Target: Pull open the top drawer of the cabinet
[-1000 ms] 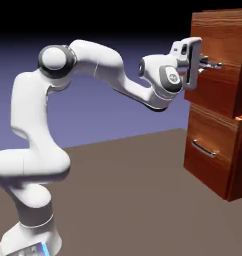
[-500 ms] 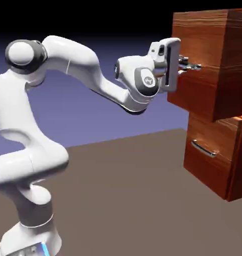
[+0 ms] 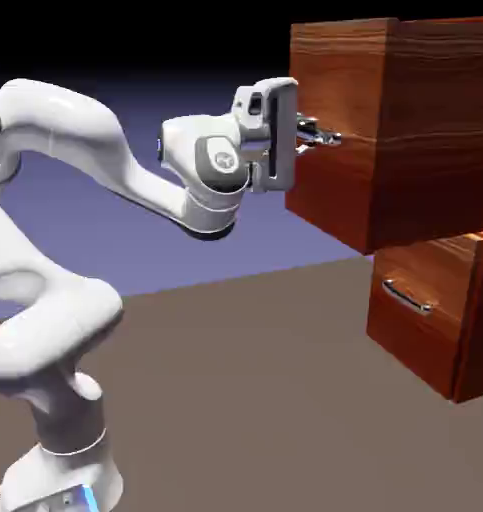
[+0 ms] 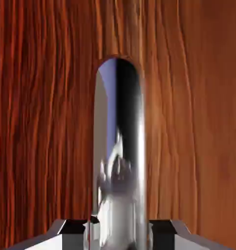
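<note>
Since the earlier frames, the top drawer [image 3: 340, 130] has been drawn well out of the cabinet [image 3: 455, 300], overhanging the closed lower drawer [image 3: 420, 300]. Its silver handle [image 4: 118, 146] is straddled by the fingers [image 4: 73, 229], which still grip it.

Top drawer [image 3: 340, 130] now much further out than second ago: front face moved from right part of exterior frame to just right of centre, box side exposed, overhanging lower drawer [image 3: 420, 300]. I see gripper [image 3: 310, 135] gone left with it, hand now at upper centre instead of upper right. Arm folded back: shoulder, earlier at upper left, now at left edge, partly out of frame. Fingers looked pinched on handle [image 4: 118, 146] before; in hand view they still grip either side of bar.
</note>
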